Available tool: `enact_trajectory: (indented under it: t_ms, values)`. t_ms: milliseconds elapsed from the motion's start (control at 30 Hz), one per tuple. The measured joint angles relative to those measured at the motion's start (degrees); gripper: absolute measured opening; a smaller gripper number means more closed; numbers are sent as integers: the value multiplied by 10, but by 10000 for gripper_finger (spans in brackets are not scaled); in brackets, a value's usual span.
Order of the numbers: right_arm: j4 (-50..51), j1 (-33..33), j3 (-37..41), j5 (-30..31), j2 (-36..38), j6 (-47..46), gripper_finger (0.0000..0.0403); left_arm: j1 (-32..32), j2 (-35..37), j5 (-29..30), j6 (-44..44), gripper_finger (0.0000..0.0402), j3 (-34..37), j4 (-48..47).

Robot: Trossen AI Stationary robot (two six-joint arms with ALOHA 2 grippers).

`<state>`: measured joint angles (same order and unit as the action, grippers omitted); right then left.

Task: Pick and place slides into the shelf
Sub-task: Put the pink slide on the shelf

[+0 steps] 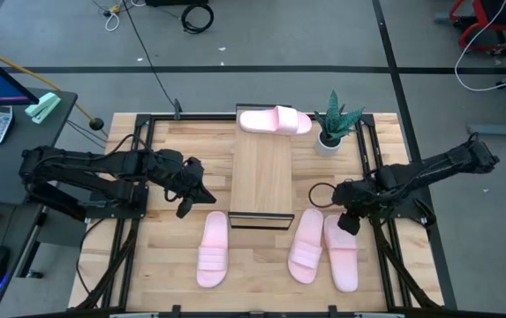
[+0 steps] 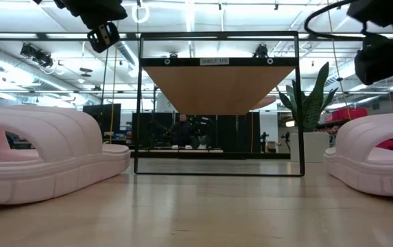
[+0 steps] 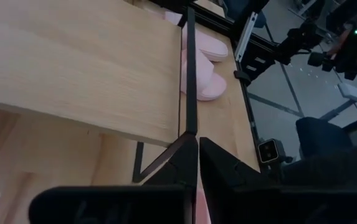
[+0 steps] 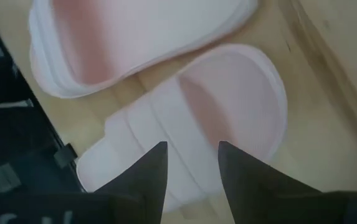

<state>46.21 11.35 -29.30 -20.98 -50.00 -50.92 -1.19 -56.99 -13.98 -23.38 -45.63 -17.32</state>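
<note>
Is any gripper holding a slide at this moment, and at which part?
Nothing is held. The right gripper hangs open above a slide on the table; the left gripper is shut and empty beside the shelf.

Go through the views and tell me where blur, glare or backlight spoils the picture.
Low view: the shelf underside is backlit by ceiling lights; the near slide is soft. Right wrist view: the right tool, open above a slide, is blurred. Left wrist view: the shut left tool is dark and unsharp. High view: evenly lit, no glare.
</note>
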Motion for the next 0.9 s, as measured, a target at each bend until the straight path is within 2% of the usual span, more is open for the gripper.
enact_trajectory:
  t_ms: [267, 500, 900]
  values:
    - [0, -76, 0, -58, -47, 128, 149, 0, 0, 8, -2, 12, 0, 0]
    - [-1, -125, 0, -104, -106, 210, 149, 0, 0, 13, -16, 21, 0, 0]
    - [-15, -143, 0, -157, -156, 280, 149, 0, 0, 13, -30, 12, 0, 0]
